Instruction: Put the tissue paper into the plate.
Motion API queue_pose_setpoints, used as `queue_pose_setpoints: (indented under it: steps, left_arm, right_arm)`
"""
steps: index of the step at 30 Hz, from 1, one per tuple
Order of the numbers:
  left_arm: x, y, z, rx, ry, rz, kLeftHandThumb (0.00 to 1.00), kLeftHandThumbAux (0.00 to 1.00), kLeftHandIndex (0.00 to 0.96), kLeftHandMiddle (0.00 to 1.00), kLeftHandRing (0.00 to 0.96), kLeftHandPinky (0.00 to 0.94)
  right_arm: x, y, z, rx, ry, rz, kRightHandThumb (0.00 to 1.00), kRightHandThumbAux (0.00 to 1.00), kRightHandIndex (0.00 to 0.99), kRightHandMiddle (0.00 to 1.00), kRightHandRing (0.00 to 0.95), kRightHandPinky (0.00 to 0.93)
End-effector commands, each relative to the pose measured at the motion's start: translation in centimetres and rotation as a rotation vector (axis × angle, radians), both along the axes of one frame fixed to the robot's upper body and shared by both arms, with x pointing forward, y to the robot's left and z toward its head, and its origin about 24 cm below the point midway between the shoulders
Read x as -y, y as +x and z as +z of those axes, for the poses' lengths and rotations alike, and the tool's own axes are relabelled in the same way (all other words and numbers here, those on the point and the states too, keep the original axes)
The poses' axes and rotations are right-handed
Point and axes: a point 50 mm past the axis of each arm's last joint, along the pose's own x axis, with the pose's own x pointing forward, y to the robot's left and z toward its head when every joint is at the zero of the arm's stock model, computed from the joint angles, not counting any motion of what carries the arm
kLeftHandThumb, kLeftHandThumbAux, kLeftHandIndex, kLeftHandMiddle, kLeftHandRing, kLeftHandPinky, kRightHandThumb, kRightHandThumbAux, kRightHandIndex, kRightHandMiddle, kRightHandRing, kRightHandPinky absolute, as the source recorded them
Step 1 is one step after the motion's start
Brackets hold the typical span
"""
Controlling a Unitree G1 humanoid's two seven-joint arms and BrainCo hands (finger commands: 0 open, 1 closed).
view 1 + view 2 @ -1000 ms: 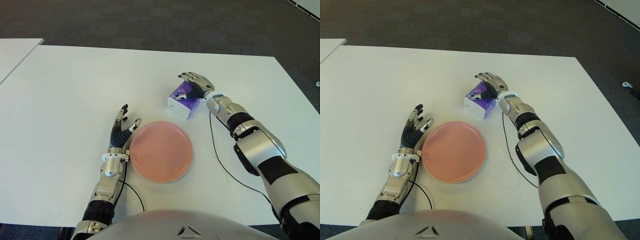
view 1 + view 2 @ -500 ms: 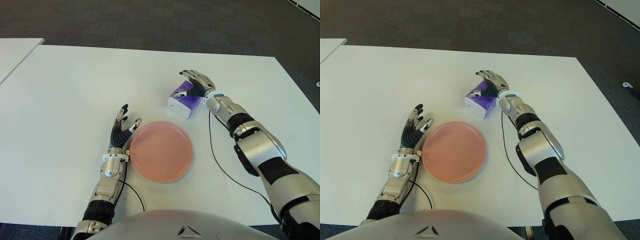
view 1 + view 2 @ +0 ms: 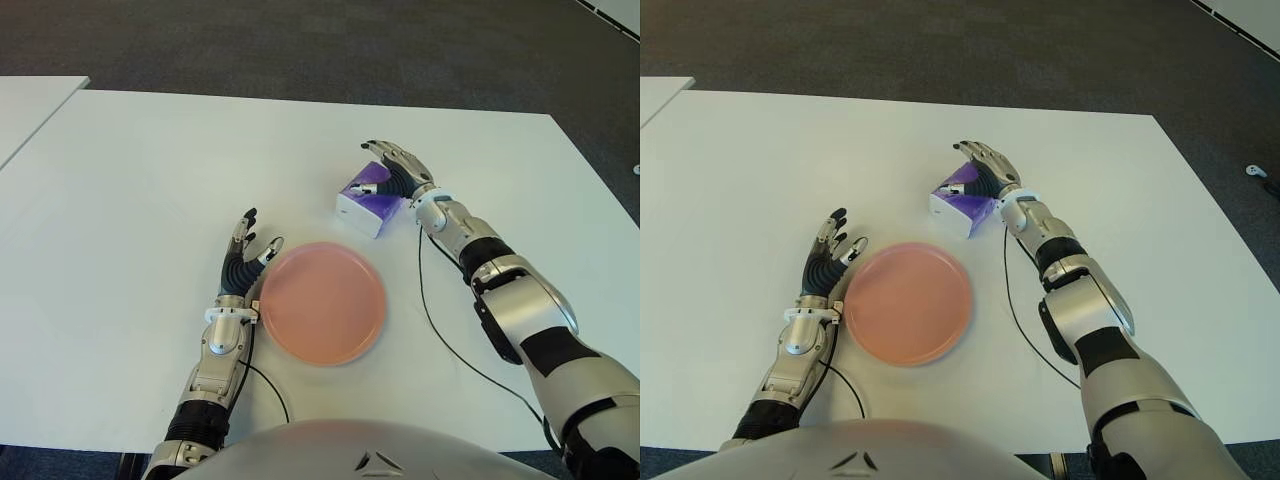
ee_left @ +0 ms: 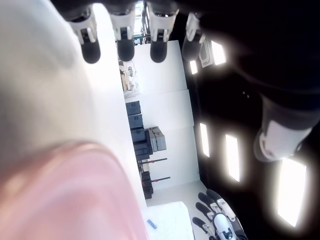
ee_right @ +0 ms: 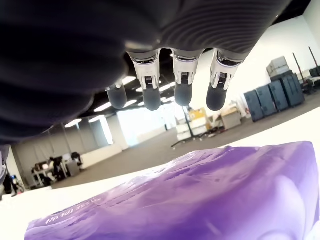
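Beyond the plate (image 3: 322,302), the right hand (image 3: 397,170) arches over the tissue pack (image 3: 366,200), fingers spread, gripping nothing.

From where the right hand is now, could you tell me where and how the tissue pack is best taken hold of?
Grip the tissue pack across its two long sides, coming from above and the robot's right. It lies flat on the table, and the right hand hovers there with fingers spread, holding nothing. The plate lies nearer the robot, by the idle left hand.
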Motion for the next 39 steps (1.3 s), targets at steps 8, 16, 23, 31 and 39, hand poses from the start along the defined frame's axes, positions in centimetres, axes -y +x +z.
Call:
queue_pose_setpoints:
  steps: [8, 16, 23, 31, 39]
  left_arm:
    - [-0.2, -0.3, -1.0, -0.046, 0.016, -0.006, 0.000, 0.522, 0.000, 0.000, 0.000, 0.000]
    - [-0.1, -0.1, -1.0, -0.039, 0.011, -0.014, 0.000, 0.510, 0.000, 0.000, 0.000, 0.000]
    - [-0.1, -0.1, -1.0, -0.033, 0.010, -0.015, 0.000, 0.520, 0.000, 0.000, 0.000, 0.000]
    - [-0.1, -0.1, -1.0, -0.035, 0.013, -0.013, 0.000, 0.527, 0.000, 0.000, 0.000, 0.000]
    - [-0.1, -0.1, -1.0, -0.035, 0.018, -0.007, 0.000, 0.519, 0.000, 0.000, 0.000, 0.000]
  right_arm:
    - [-0.1, -2.0, -1.1, 0.005, 0.080, 0.074, 0.270, 0.361, 0.000, 0.000, 0.000, 0.000]
    - [-1.5, -3.5, -2.9, -0.028, 0.034, 0.143, 0.262, 0.375, 0.000, 0.000, 0.000, 0.000]
    - [-1.9, -4.2, -4.1, -0.057, -0.041, 0.177, 0.237, 0.388, 0.000, 0.000, 0.000, 0.000]
    - [-2.0, -4.6, -5.0, -0.078, -0.103, 0.189, 0.195, 0.396, 0.000, 0.000, 0.000, 0.000]
    - [-1.9, -4.7, -5.7, -0.091, -0.144, 0.188, 0.171, 0.398, 0.000, 0.000, 0.000, 0.000]
